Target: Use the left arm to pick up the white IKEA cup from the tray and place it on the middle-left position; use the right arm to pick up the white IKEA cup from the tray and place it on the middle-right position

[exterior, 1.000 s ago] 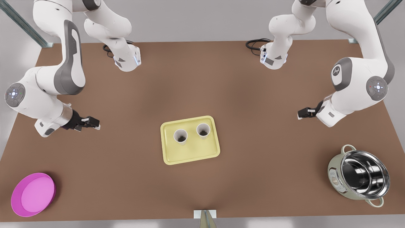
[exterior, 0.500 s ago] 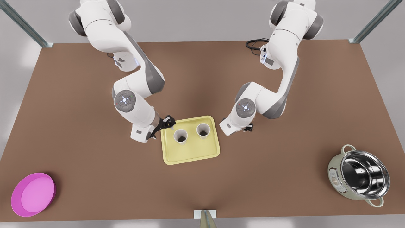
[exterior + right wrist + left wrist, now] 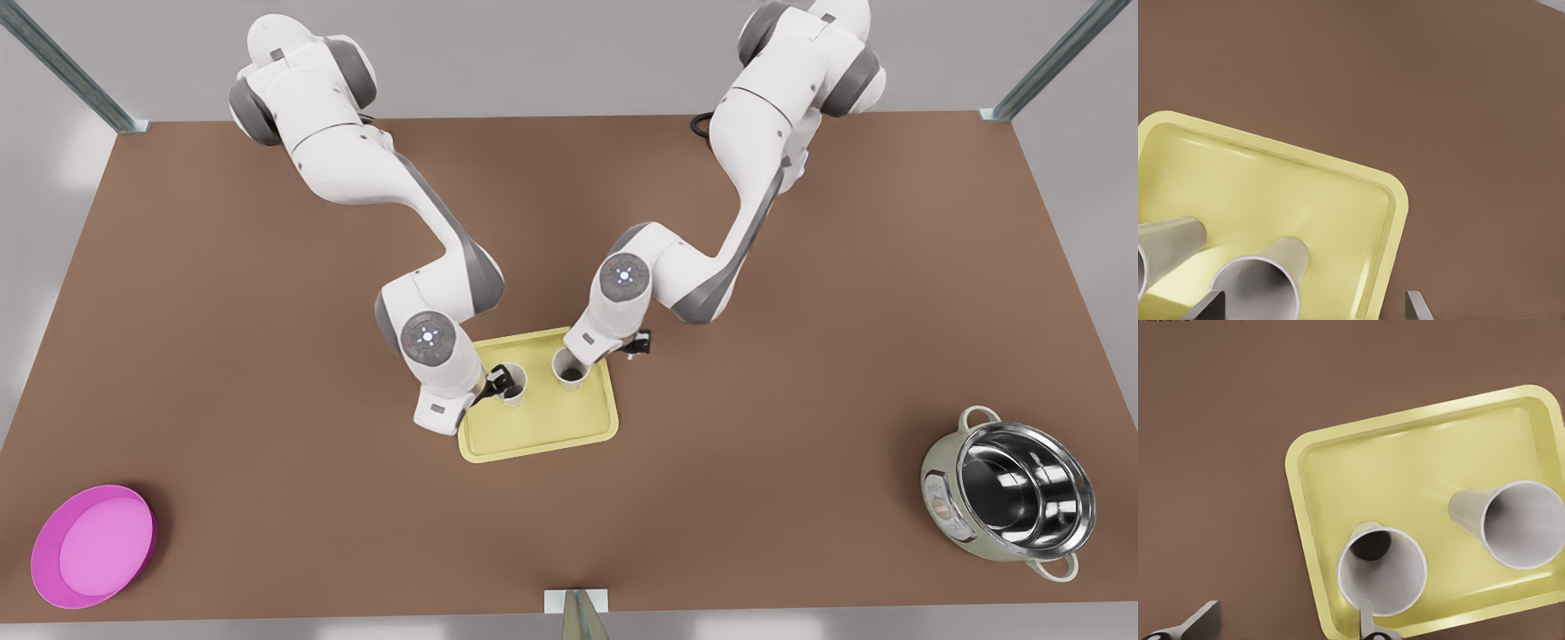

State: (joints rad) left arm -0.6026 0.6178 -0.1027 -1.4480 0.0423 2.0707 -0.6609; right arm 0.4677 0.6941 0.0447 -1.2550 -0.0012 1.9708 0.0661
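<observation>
Two white cups stand on the pale yellow tray (image 3: 542, 436) at the table's middle. My left gripper (image 3: 498, 384) hangs low at the cup (image 3: 516, 382) on the front view's left. In the left wrist view it (image 3: 1285, 628) is open: one fingertip (image 3: 1367, 623) overlaps that cup's (image 3: 1381, 577) rim, the other is over bare table beside the tray (image 3: 1405, 467). The second cup (image 3: 1525, 523) stands farther along. My right gripper (image 3: 1311, 310) is open beside the other cup (image 3: 1261, 283) (image 3: 567, 369), near the tray's (image 3: 1305, 193) corner.
A round pink dish (image 3: 93, 547) lies at the front view's near left corner. A steel pot (image 3: 1009, 493) with pale handles sits at the near right. Brown tabletop (image 3: 800, 293) spreads on both sides of the tray.
Both arms swung in from the table's sides to the tray. The grippers have come down, each to its own cup. The cups and tray have not moved.
</observation>
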